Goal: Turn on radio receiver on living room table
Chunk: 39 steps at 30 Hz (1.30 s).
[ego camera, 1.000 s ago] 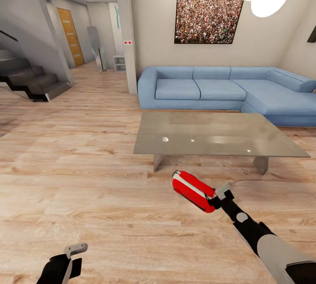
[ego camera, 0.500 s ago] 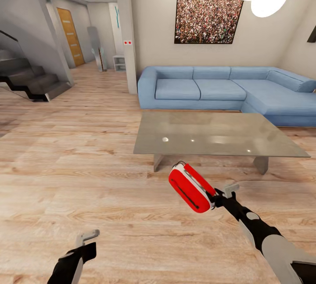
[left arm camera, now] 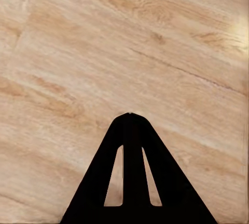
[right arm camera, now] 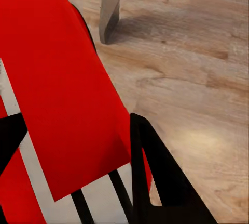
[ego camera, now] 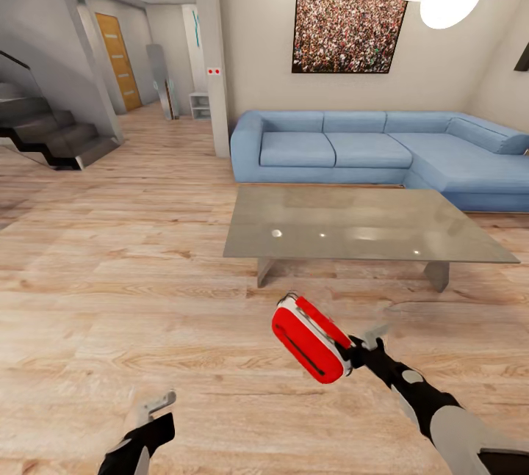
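Right gripper pinches the radio receiver by one end, holding it tilted in the air over the wood floor, near the table (its glossy grey top bare in front of the blue sofa). Left gripper hangs low over the planks, fingers pressed together, holding nothing.

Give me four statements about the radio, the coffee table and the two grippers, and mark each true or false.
1. The right gripper holds the radio receiver. True.
2. The radio receiver rests on the table. False: it is held above the floor, in front of the table.
3. The left gripper holds nothing. True.
4. A green sofa stands behind the table. False: the sofa is blue.
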### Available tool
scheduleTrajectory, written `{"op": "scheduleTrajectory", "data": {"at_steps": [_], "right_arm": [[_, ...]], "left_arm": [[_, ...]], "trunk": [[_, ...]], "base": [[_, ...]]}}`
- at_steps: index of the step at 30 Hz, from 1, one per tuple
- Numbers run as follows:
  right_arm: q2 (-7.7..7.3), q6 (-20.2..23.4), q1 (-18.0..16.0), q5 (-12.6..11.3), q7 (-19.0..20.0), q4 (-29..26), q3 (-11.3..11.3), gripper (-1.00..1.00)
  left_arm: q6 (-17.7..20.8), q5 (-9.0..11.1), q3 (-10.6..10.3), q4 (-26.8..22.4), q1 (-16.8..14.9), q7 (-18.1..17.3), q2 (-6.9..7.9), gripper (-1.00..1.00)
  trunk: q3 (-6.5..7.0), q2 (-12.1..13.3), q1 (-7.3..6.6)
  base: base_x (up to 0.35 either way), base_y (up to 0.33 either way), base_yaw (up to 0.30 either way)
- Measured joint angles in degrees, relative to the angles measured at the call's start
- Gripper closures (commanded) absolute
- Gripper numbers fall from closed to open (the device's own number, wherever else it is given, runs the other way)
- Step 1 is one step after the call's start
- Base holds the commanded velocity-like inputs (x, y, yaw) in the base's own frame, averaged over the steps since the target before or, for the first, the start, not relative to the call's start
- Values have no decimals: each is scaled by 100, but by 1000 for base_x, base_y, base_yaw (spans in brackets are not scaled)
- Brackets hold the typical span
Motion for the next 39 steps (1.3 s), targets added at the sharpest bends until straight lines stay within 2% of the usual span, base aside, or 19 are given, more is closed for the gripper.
{"op": "scheduleTrajectory", "data": {"at_steps": [4, 6, 11, 16, 22, 23, 24, 25, 26, 27, 28, 29, 30, 31, 32, 33, 34, 36, 39], "right_arm": [[128, 69, -5, 16, 110, 161, 101, 100], [169, 67, -6, 12, 108, 239, 149, 100], [44, 163, -8, -50, -40, 241, 191, 100], [29, 349, -7, -125, -201, 104, 116, 100], [192, 551, 1, -119, -382, -56, 66, 100], [206, 1696, 3, -136, -406, -587, -178, 100], [215, 3223, 1, -133, -652, -1301, -597, 100], [229, 3451, 3, -185, -1364, -1433, -903, 100], [221, 3579, 3, -54, -1783, -1637, -1848, 100], [220, 3972, 2, -34, -2203, -2137, -2008, 100], [218, 4263, 2, -37, -2320, -2661, -2037, 100], [213, 4550, 2, 0, -1976, -3259, -2062, 100], [221, 4844, 23, -226, -1715, -3932, -2073, 100], [218, 4963, 67, -280, -1675, -4455, -2080, 100], [214, 5044, 153, -52, -1727, -4802, -2100, 100], [214, 5095, 216, 34, -1748, -4830, -2112, 100], [222, 5126, 246, -112, -1733, -4612, -2101, 100], [229, 5178, 278, -130, -1722, -4340, -2081, 100], [234, 5218, 285, -108, -1719, -4681, -2063, 100]], "left_arm": [[-128, 3, 128, 129, 126, 12, -129, 100], [-192, 13, 144, 194, 132, 9, -143, 100], [-351, 24, 120, 159, 134, -4, -143, 100], [-189, 55, -23, -3, 134, -21, -143, 100], [4, 248, -216, -196, 134, -17, -143, 100], [1775, 512, -407, -1106, 136, -14, -143, 100], [1962, 542, -423, -2344, 134, -14, -143, 100], [1968, 568, -477, -2909, 131, -17, -143, 100], [1968, 574, -545, -2799, 135, -20, -142, 100], [1968, 579, -690, -2833, 135, -17, -142, 100], [1968, 577, -811, -2855, 135, -11, -142, 100], [1968, 573, -942, -2871, 135, -3, -142, 100], [1966, 569, -1133, -2883, 133, 2, -143, 100], [1969, 558, -1242, -2891, 133, 7, -143, 100], [1977, 550, -1346, -2903, 135, 12, -143, 100], [1991, 543, -1398, -2919, 135, 15, -142, 100], [2001, 538, -1418, -2943, 134, 16, -143, 100], [2029, 531, -1441, -3102, 134, 22, -143, 100], [2047, 524, -1447, -3281, 134, 87, -143, 100]], "trunk": [[0, 0, 0], [0, 0, 0], [1, 0, 0], [1, 0, 0], [1, 0, 0], [0, 0, 0], [1, 0, 0], [2, 0, 0], [0, 0, 0], [0, 0, 0], [0, 0, 0], [0, 0, 0], [1, 0, 0], [2, -1, -1], [2, -1, -1], [1, -1, -1], [0, 0, 0], [0, 0, 0], [2, -1, -1]], "base": [[0, 0, 0], [0, 0, 0], [0, 0, 0], [0, 0, 0], [0, 0, 0], [0, 0, 0], [0, 0, 0], [0, 0, 0], [0, 0, 0], [0, 0, 0], [0, 0, 0], [0, 0, 0], [0, 0, 0], [0, 0, 0], [0, 0, 0], [0, 0, 0], [0, 0, 0], [0, 0, 0], [0, 0, 0]]}}
